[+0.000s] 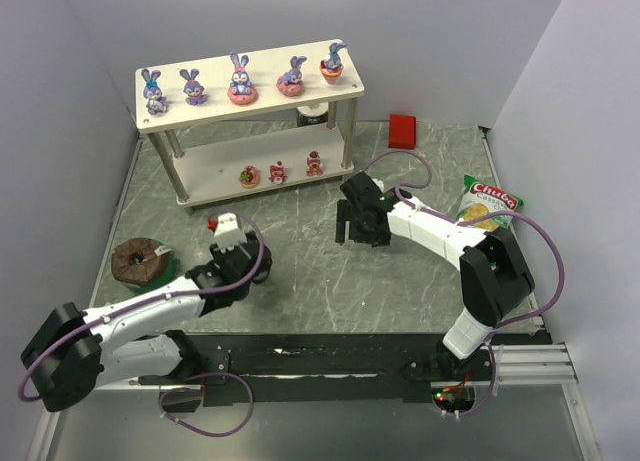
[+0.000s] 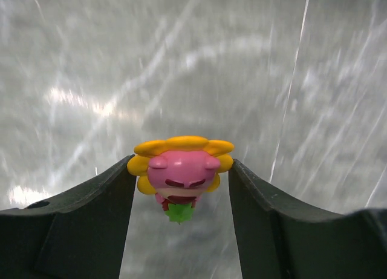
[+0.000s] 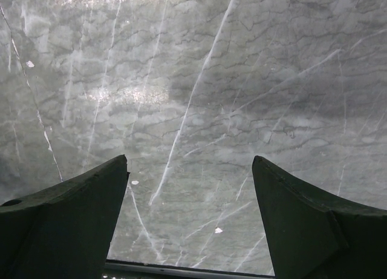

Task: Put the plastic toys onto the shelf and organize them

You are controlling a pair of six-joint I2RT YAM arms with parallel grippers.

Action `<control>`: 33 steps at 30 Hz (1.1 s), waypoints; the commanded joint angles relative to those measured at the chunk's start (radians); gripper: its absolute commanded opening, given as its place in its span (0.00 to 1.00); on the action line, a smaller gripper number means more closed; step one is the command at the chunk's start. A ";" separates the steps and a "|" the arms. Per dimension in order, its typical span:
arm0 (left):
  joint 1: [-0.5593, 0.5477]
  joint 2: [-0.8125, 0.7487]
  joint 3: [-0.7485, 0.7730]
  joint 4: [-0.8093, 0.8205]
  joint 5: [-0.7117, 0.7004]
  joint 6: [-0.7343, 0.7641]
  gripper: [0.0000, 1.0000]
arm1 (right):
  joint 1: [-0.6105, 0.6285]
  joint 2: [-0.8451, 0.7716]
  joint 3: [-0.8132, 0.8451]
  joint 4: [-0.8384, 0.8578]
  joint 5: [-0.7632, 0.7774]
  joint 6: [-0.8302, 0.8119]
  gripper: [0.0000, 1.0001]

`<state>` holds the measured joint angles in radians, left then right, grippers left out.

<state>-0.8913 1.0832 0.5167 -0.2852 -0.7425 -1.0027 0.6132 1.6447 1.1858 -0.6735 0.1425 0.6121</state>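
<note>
Plastic toys (image 1: pixel 240 79): eight on shelf (image 1: pixel 268 103), one off it. Top board: five purple-blue long-eared bunnies in a row, third and fourth on pink ring bases, fifth in an orange cup. Lower board: one small round sweet and two small pink-red figures side by side, finer detail too small to tell. Ninth toy, flower-face sweet (image 2: pixel 180 176): pink face, orange-yellow petal frill, red and green bits underneath. Clamped between fingers of left end effector (image 2: pixel 181 163), above tabletop (image 1: pixel 320 271), in front of shelf's left half. Right end effector (image 3: pixel 190 188): fingers wide apart, nothing between, only grey marbled tabletop below. Writing: green-yellow snack bag (image 1: pixel 488 203) near right edge, "Chuco" legible, second line "Cassa…" only partly readable.
</note>
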 commanded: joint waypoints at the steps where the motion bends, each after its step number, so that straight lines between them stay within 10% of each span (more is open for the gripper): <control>1: 0.159 0.006 0.091 0.122 0.067 0.160 0.49 | -0.016 -0.037 0.037 0.008 0.031 0.008 0.90; 33: 0.643 0.445 0.339 0.500 0.230 0.650 0.48 | -0.098 0.007 0.087 0.057 -0.021 -0.031 0.90</control>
<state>-0.2752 1.5105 0.8013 0.1276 -0.5396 -0.3992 0.5304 1.6466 1.2278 -0.6357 0.1246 0.5854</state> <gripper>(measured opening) 0.635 0.902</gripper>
